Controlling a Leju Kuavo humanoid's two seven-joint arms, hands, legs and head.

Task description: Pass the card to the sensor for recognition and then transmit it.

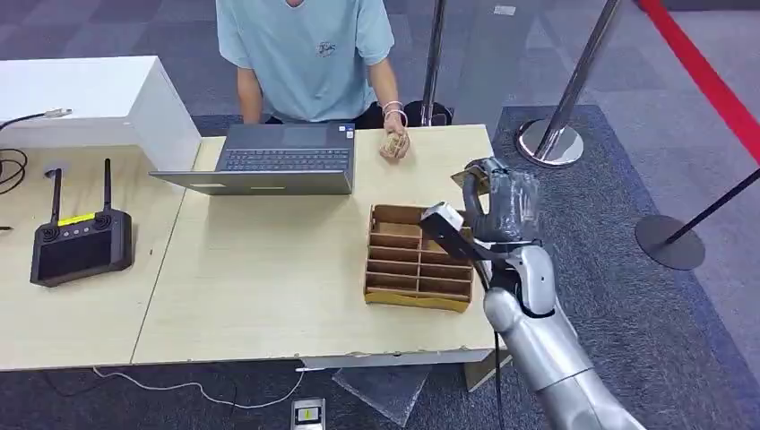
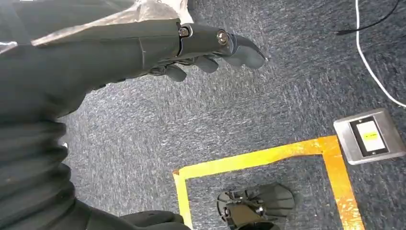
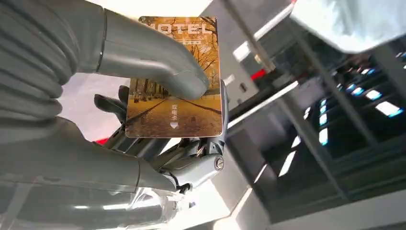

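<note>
My right hand [image 1: 504, 202] is raised above the table's right end, just right of the cardboard card rack [image 1: 418, 258]. Its thumb presses a golden hotel card [image 3: 176, 91] against the fingers [image 3: 191, 158]; a corner of the card [image 1: 470, 176] pokes out in the head view. A black sensor box [image 1: 448, 231] is fixed at the wrist below the hand. My left hand [image 2: 191, 48] hangs over blue carpet, fingers slightly curled and apart, holding nothing.
A person in a light blue shirt [image 1: 305, 54] sits behind a laptop [image 1: 273, 159], one hand [image 1: 394, 143] resting on the table [image 1: 260, 287]. A black controller with antennas [image 1: 81, 242] lies at the left. Stanchion posts [image 1: 551, 134] stand at the right.
</note>
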